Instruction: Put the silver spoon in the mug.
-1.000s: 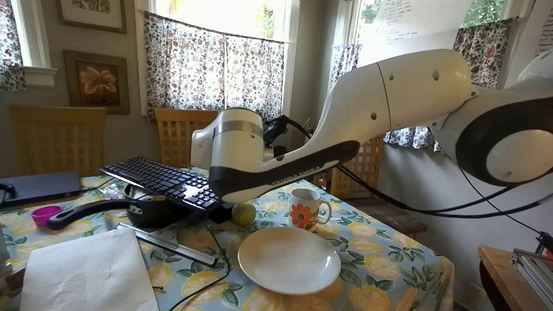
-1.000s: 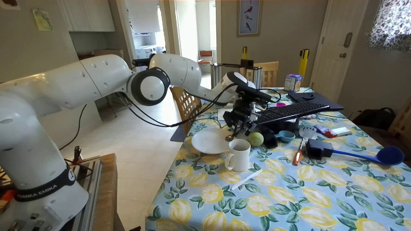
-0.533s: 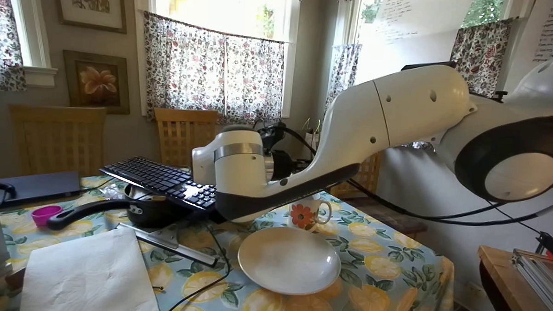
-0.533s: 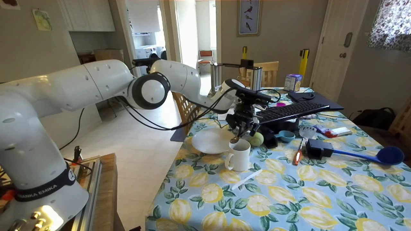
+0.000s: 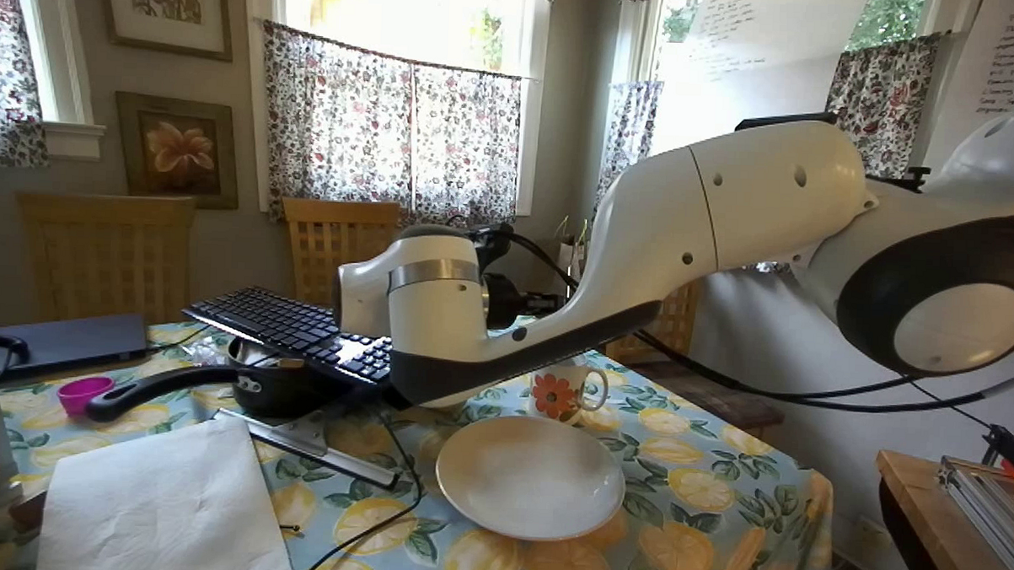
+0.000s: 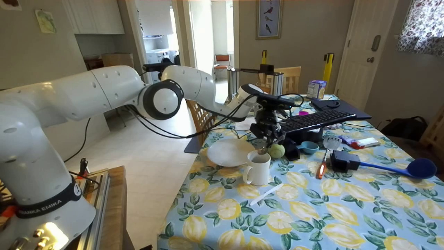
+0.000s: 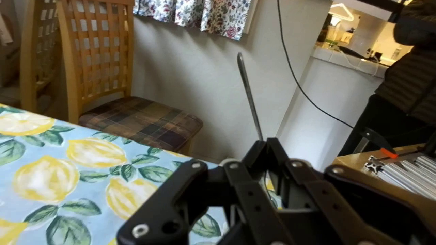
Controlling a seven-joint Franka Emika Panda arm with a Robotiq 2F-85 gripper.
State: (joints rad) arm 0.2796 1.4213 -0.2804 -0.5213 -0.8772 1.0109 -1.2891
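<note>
The black metal gripper (image 7: 266, 143) pinches a slim silver metal spoon (image 7: 250, 98), whose round-ended handle points up from the jaws, tilted leftward. A pale-blue tablecloth (image 7: 97, 190) printed with yellow lemons spreads at lower left. Beyond it stands a light wooden lattice-backed chair (image 7: 128, 61) with a brown plaid seat (image 7: 143, 122). At right, a person (image 7: 398, 93) in a dark striped jacket (image 7: 414, 73) stands beyond silver metal rails (image 7: 410, 177).

The white arm (image 5: 661, 214) has 2 black cables (image 5: 865, 408) and a screw-studded black gripper (image 7: 266, 143).
</note>
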